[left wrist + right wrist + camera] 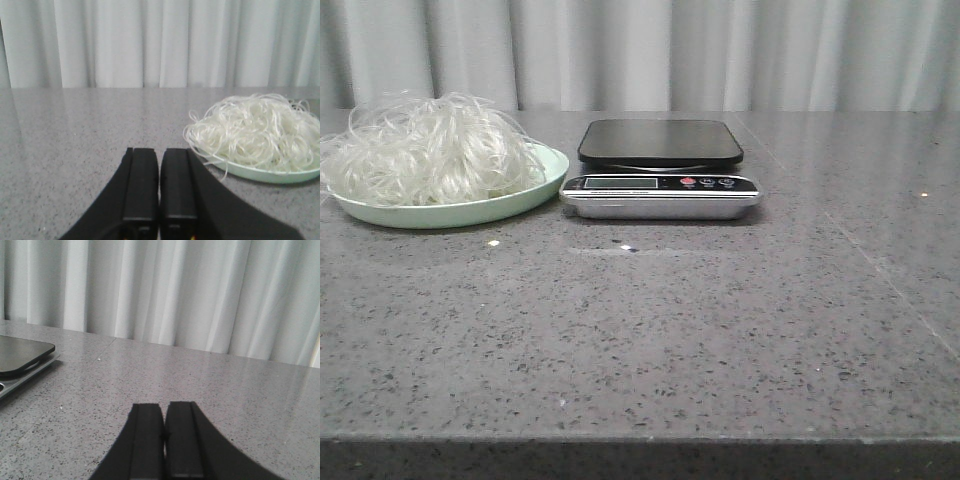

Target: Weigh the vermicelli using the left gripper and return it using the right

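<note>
The vermicelli (425, 150) is a fluffy white nest on a pale green plate (535, 192) at the far left of the table. It also shows in the left wrist view (257, 130), on the same plate (270, 174). The scale (660, 170), with a black platform and silver front, stands right of the plate; its corner shows in the right wrist view (20, 357). My left gripper (160, 150) is shut and empty, low over the table short of the plate. My right gripper (164, 405) is shut and empty, to the right of the scale. Neither gripper shows in the front view.
The grey speckled table (640, 330) runs to a front edge near the camera. A white curtain (640, 50) hangs behind it. Small crumbs (493, 242) lie in front of the plate.
</note>
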Action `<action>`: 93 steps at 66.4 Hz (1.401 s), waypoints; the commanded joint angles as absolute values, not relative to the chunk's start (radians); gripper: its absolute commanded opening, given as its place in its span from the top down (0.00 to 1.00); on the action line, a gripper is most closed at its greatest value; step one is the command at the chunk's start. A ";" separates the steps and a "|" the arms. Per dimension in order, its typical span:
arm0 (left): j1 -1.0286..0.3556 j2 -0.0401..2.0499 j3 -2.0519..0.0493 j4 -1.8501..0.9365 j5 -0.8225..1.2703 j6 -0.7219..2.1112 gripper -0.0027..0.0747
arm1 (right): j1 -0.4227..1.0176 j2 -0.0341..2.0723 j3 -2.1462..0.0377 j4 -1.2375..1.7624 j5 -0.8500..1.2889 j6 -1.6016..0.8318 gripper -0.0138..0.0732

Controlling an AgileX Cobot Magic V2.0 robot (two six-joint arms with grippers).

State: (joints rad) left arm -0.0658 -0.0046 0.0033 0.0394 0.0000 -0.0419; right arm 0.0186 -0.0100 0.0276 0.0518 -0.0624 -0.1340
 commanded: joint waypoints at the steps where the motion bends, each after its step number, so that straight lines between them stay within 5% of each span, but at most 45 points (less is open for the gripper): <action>1: -0.075 -0.024 0.005 0.030 -0.245 -0.052 0.80 | 0.014 -0.027 0.020 0.039 -0.145 -0.139 0.65; 10: -0.075 -0.020 -0.080 0.026 -0.290 -0.054 0.80 | 0.014 -0.027 0.020 0.039 -0.145 -0.139 0.65; 33: -0.075 0.250 -0.558 -0.016 0.256 -0.054 0.80 | 0.014 -0.027 0.020 0.039 -0.145 -0.139 0.65; 55: -0.075 0.405 -0.577 -0.067 0.246 -0.054 0.79 | 0.014 -0.027 0.020 0.039 -0.145 -0.139 0.65; 64: -0.124 0.471 -0.618 -0.067 0.265 -0.054 0.66 | 0.014 -0.027 0.020 0.039 -0.145 -0.139 0.65; 79: -0.284 0.685 -0.763 -0.035 0.321 -0.049 0.18 | 0.014 -0.027 0.020 0.039 -0.145 -0.139 0.65; 93: -0.328 0.934 -0.959 -0.060 0.440 -0.049 0.14 | 0.014 -0.027 0.020 0.039 -0.145 -0.139 0.65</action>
State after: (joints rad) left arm -0.3103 0.8277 -0.8375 -0.0396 0.4430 -0.0419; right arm 0.0186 -0.0100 0.0276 0.0518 -0.0624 -0.1340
